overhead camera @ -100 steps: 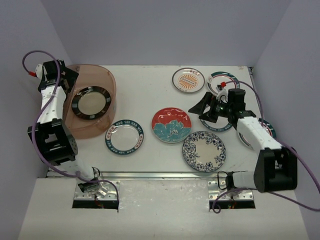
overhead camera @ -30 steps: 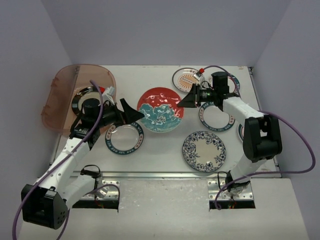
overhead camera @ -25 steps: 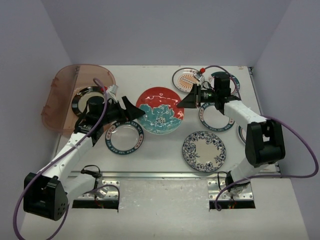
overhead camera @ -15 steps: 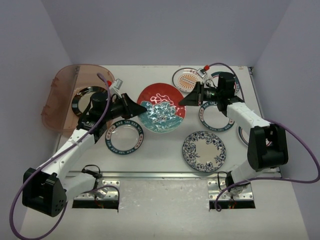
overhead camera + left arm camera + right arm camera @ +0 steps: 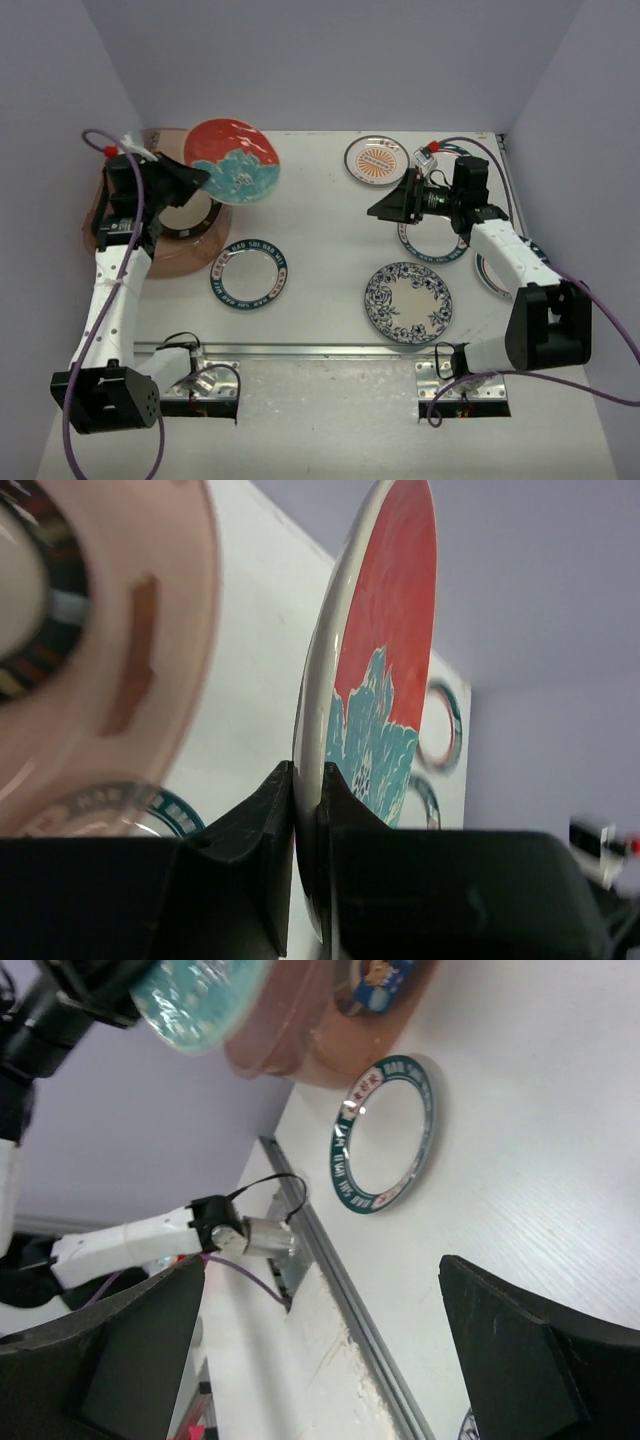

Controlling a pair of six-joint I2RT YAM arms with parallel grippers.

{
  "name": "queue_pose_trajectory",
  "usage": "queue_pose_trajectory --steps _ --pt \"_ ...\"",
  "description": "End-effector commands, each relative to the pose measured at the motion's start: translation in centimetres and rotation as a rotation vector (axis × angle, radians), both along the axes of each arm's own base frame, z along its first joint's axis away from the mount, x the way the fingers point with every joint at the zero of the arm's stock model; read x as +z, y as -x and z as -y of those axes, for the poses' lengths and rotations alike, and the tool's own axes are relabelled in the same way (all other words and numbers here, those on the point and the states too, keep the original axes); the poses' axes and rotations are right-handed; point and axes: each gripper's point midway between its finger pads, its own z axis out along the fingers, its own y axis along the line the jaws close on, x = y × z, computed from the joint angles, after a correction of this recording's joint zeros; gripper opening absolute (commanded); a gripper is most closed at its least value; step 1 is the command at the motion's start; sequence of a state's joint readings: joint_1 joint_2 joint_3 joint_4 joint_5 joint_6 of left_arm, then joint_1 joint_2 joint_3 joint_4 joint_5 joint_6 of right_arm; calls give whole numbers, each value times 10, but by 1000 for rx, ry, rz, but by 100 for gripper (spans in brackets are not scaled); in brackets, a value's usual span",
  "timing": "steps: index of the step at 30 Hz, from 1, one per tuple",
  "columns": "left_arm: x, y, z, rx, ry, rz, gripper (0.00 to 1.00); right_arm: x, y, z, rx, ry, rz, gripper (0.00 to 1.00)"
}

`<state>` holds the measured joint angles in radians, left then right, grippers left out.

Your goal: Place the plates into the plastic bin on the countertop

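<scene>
Red-and-teal floral plate is held clear of the countertop by the left gripper, at the far right edge of the plastic bin. The left wrist view shows the two fingers closed tight on the plate's rim, one on each face, with the plate standing nearly on edge. One black-rimmed plate already lies flat in the bin. The right gripper hangs with its jaws spread wide and nothing between them, above the right half of the countertop. A lettered teal-rimmed plate, a blue floral plate and an orange sunburst plate lie loose on the surface, with more plates partly hidden behind the right arm. The step in hand appears to be the carry of the floral plate to the bin, with most of the task yet to do. The next move likely calls for bringing the plate over the bin's open floor, tipping it toward flat, lowering it onto or beside the black-rimmed plate, and only then parting the fingers. A release while the plate stands on edge could let it roll or strike the bin wall.
</scene>
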<state>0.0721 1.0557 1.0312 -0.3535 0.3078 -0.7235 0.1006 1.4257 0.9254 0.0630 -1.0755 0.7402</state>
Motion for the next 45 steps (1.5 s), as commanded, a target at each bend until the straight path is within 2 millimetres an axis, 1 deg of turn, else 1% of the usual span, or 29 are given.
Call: queue_pose_trajectory --steps 1,2,3,7,8,10,13,14,16,19,24,26,28,29,31,32,33,35,36,37,39,40,41,42,43,45 --pt "85 -5 -82 317 49 172 0 -19 11 16 -92 129 34 99" --pt "73 -7 -99 381 58 130 0 -19 16 17 -96 132 41 99" --pt "63 -11 -110 422 59 103 0 -19 19 17 -99 132 42 99" --pt "35 -22 -156 572 71 34 0 -14 34 19 -99 128 64 99" --pt "30 -25 -166 596 73 24 0 -13 38 19 -98 129 72 99" --pt "22 -37 -178 611 66 18 0 -11 45 19 -94 127 83 99" --pt "12 -55 -185 593 55 5 0 -9 58 18 -81 108 100 99" --pt "2 -61 -188 591 51 -17 0 -9 60 18 -79 107 107 99" --pt "-11 -67 -193 592 44 -48 0 -11 64 20 -83 114 115 99" --pt "-41 -78 -196 571 38 -105 0 -6 67 20 -87 113 137 99" --pt "-89 -83 -201 573 30 -202 0 -1 70 20 -85 105 144 99" --pt "-103 -86 -203 574 31 -229 0 -1 70 20 -88 107 147 99" --pt "-111 -86 -206 579 32 -247 0 -2 70 21 -93 111 148 99" --pt "-116 -86 -208 582 29 -255 0 -6 70 21 -99 121 135 99" --pt "-122 -86 -208 588 26 -270 3 -9 70 22 -102 127 130 99" --pt "-124 -86 -210 597 19 -276 18 -11 70 22 -102 128 124 99" --pt "-129 -87 -211 594 17 -286 28 -11 70 22 -100 129 123 99" --pt "-138 -87 -213 597 14 -317 38 -12 71 21 -102 133 122 99" --pt "-141 -87 -214 603 9 -326 46 -11 71 21 -102 134 125 99" --pt "-142 -87 -215 605 7 -330 49 -11 71 21 -102 135 124 99" --pt "-152 -88 -218 610 0 -370 64 -12 70 22 -110 147 123 99" --pt "-159 -88 -218 607 -1 -391 66 -13 71 22 -111 153 120 99" --pt "-164 -88 -218 604 -4 -414 71 -14 71 22 -112 158 118 99" --pt "-166 -89 -220 606 -9 -427 80 -15 71 23 -113 162 114 99" --pt "-172 -88 -221 605 -15 -450 100 -17 71 23 -114 164 109 99" --pt "-178 -87 -220 605 -20 -476 100 -19 72 23 -115 165 100 99"
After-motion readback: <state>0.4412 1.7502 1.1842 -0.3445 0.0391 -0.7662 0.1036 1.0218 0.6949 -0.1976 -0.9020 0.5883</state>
